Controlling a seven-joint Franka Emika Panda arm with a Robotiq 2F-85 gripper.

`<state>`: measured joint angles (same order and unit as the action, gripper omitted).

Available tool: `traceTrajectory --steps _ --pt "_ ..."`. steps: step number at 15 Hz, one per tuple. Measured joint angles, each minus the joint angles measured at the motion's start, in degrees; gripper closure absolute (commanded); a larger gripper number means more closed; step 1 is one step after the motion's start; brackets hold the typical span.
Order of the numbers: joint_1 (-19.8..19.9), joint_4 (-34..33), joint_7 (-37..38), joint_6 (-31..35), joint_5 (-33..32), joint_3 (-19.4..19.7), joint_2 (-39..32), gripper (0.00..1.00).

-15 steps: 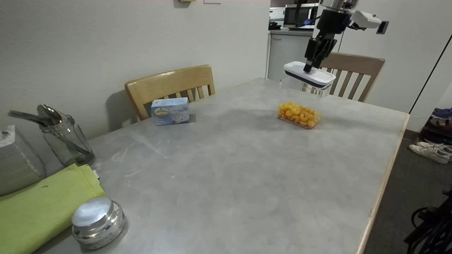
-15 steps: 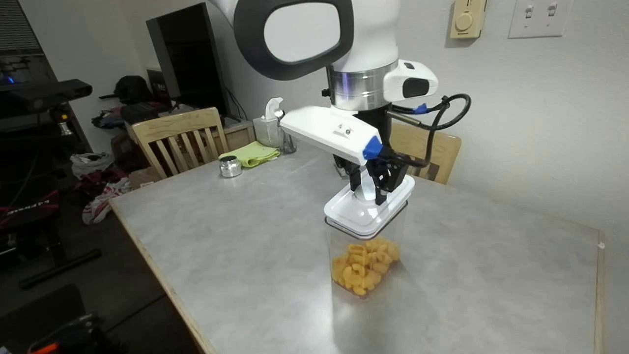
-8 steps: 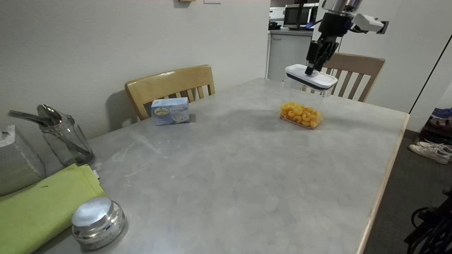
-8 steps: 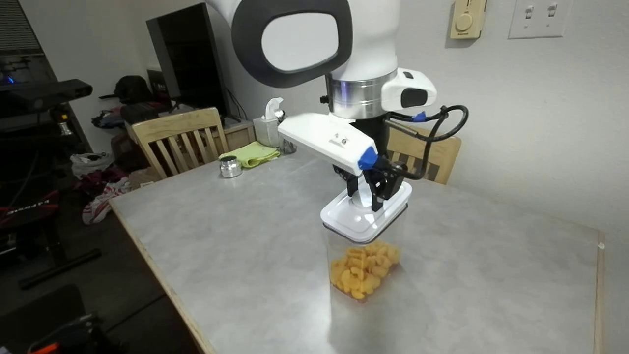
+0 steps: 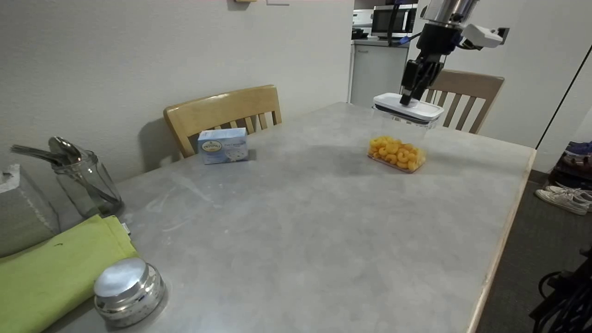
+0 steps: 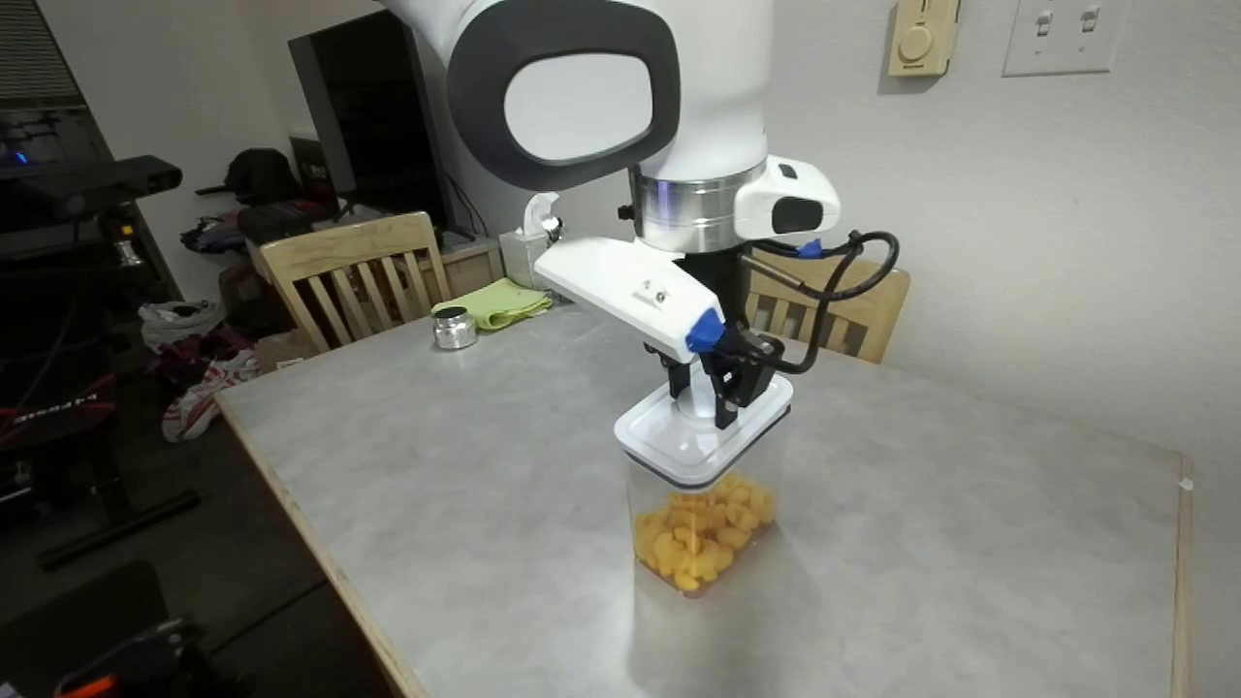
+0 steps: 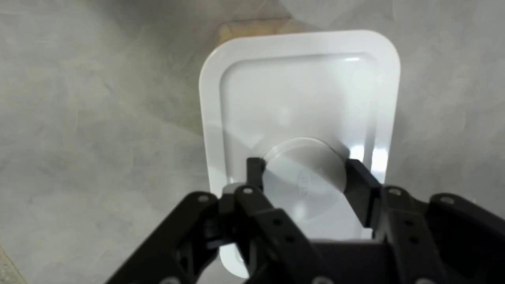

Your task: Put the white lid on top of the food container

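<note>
The white lid (image 5: 424,110) is flat and rounded-rectangular with a dark seal beneath. It also shows in an exterior view (image 6: 676,444) and fills much of the wrist view (image 7: 292,94). My gripper (image 6: 700,409) has its two fingers on either side of the lid's round knob, touching it; the wrist view shows this grip (image 7: 303,169). The see-through food container (image 5: 396,154) stands upright on the table, with yellow-orange pieces at its bottom; it also shows in an exterior view (image 6: 703,538). The lid is at its top rim, roughly aligned. Whether it is fully seated I cannot tell.
A blue-and-white box (image 5: 224,146) stands near the wall. A shiny metal-lidded jar (image 5: 129,292), a green cloth (image 5: 64,273), a glass jar with cutlery (image 5: 92,189) and a tissue box (image 5: 23,212) are at the far end. Chairs (image 6: 349,276) stand at the table's edges.
My gripper and the lid have come down toward the container's rim. The container has shifted a little, to the left in an exterior view. The gripper stays on the knob.
</note>
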<state>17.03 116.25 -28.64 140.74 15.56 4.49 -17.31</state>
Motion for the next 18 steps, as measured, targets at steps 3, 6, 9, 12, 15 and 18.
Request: traceTrajectory --steps 3,6,9,12,15,18 --pt "-0.02 0.06 0.0 -0.18 -0.03 -0.02 0.0 0.71" --pt "-0.05 0.09 0.0 -0.95 -0.31 -0.01 0.01 0.42" --pt "-0.21 0.15 0.0 -1.79 -0.4 -0.02 0.04 0.16" --pt "-0.38 0.22 0.0 -2.28 -0.48 -0.02 0.04 0.04" --pt "-0.61 0.21 0.0 -2.29 -0.77 -0.02 0.15 0.07" --pt "-0.89 0.09 0.0 -2.29 -1.22 -0.02 0.51 0.34"
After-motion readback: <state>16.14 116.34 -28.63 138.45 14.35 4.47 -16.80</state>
